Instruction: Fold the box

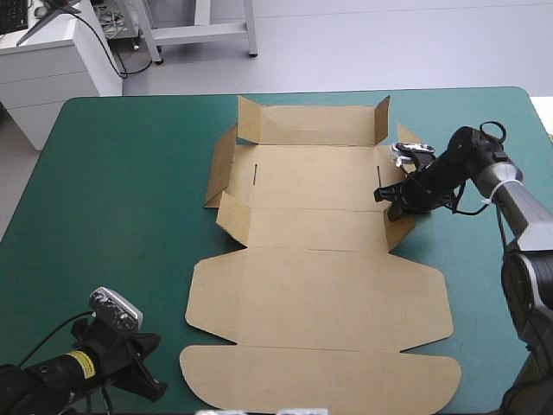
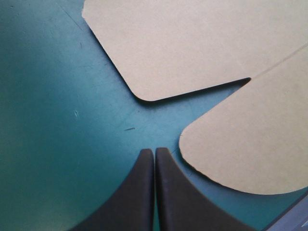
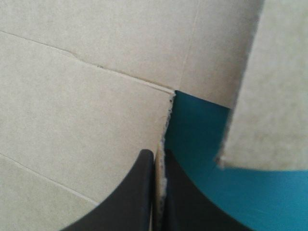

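The brown box [image 1: 320, 294] lies as a cut sheet in the middle of the table. Its far wall [image 1: 315, 125] and left side flaps [image 1: 223, 173] stand partly raised, and the lid with rounded corners lies flat at the near side. My right gripper [image 1: 390, 201] is at the box's right side, shut on the edge of a side flap. In the right wrist view the board edge [image 3: 161, 173] sits between the black fingers of that gripper [image 3: 158, 153]. My left gripper [image 1: 154, 370] rests low at the near left, shut and holding nothing. Its tip [image 2: 154, 151] lies just short of the lid's rounded tab [image 2: 250, 139].
Bare teal-green cover [image 1: 112, 199] stretches from the box to the table's left edge. A narrower strip [image 1: 484, 285] runs between the box and the right edge, under the right arm. A notch of cover [image 2: 159, 115] separates the two rounded lid flaps ahead of my left gripper.
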### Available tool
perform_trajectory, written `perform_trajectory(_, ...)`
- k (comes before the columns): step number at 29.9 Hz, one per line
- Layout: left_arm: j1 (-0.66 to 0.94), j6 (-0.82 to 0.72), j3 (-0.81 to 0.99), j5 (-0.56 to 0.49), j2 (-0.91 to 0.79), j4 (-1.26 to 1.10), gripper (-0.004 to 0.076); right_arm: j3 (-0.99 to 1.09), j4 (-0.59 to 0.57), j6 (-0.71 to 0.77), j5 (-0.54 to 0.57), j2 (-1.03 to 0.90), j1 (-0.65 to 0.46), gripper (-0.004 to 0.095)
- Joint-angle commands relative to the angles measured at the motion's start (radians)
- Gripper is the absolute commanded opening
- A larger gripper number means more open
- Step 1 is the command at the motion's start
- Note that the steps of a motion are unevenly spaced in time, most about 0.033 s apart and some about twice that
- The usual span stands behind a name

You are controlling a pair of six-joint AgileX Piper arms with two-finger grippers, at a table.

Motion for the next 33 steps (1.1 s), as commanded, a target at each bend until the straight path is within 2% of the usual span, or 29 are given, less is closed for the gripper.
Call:
perform_trajectory(1, 0.001, -0.003, -0.031, -0.05, 0.004, -0.012, -0.0008, -0.03, 0.018, -0.115, -0.004, -0.046, 0.003, -0.0017)
perform_trajectory(8, 0.001, -0.007, -0.034, -0.083, 0.004, -0.023, -0.0008, -0.041, 0.001, -0.314, 0.028, -0.046, 0.032, -0.0017)
perform_trajectory(18, 0.001, 0.001, -0.072, -0.086, 0.004, 0.004, -0.0008, -0.284, -0.265, -0.372, 0.05, -0.046, 0.13, -0.0019)
perform_trajectory(26, 0.001, 0.001, -0.074, -0.113, 0.004, 0.011, -0.0008, -0.382, -0.231, -0.676, 0.032, -0.019, 0.195, -0.0019)
perform_trajectory(30, 0.001, 0.001, -0.074, -0.115, 0.004, 0.018, -0.0008, -0.386, -0.226, -0.865, -0.027, -0.002, 0.236, -0.0019)
perform_trajectory(33, 0.001, 0.001, -0.074, -0.115, 0.004, 0.018, -0.0008, -0.386, -0.223, -0.934, -0.086, 0.015, 0.271, -0.0019)
